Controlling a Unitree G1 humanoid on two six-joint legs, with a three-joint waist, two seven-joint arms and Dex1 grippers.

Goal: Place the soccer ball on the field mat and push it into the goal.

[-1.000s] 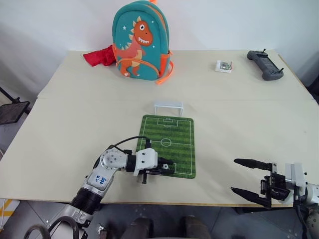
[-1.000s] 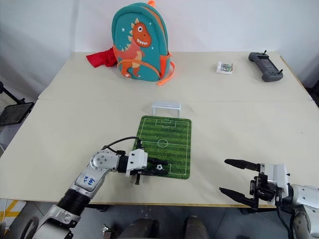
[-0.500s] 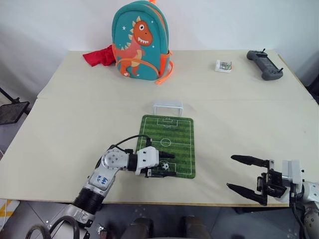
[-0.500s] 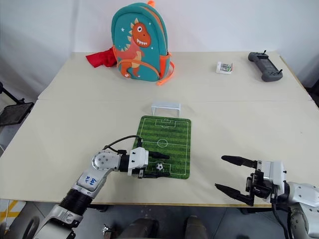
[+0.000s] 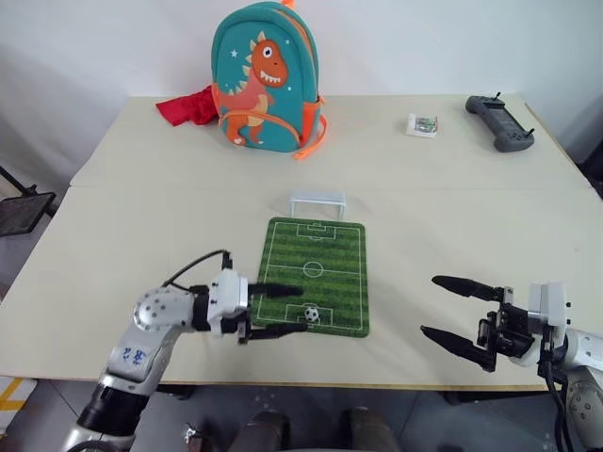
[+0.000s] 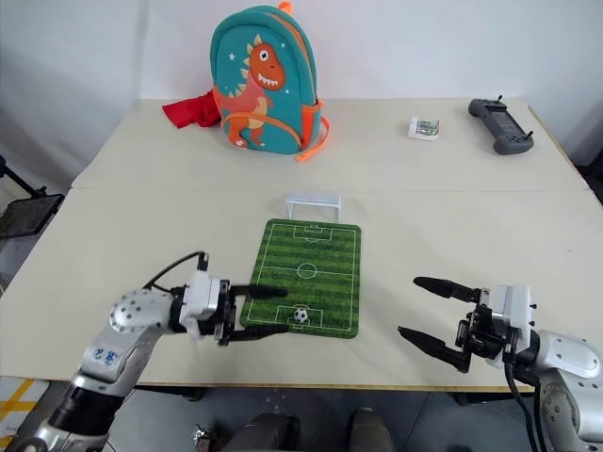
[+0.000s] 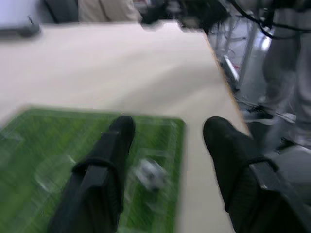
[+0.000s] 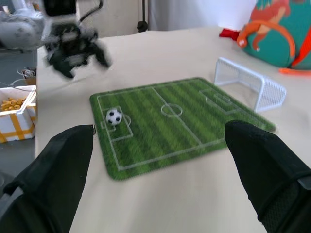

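The tiny black-and-white soccer ball (image 5: 310, 314) rests on the green field mat (image 5: 320, 259), in the marked box at its near end. My left gripper (image 5: 298, 310) lies level just left of the ball, open, fingertips on either side of it without gripping. In the left wrist view the ball (image 7: 150, 172) is a blur on the mat between my fingers (image 7: 104, 165). The white goal (image 5: 317, 202) stands off the mat's far end. My right gripper (image 5: 431, 305) hangs open near the table's front right, away from the mat, holding nothing.
A teal dinosaur backpack (image 5: 268, 75) and a red cloth (image 5: 188, 105) sit at the back of the table. A small box (image 5: 424, 124) and a grey controller (image 5: 501, 122) lie at the back right. The table's front edge runs just below both grippers.
My left gripper opened, left the ball on the mat and drew back to the left. My right gripper rose a little.
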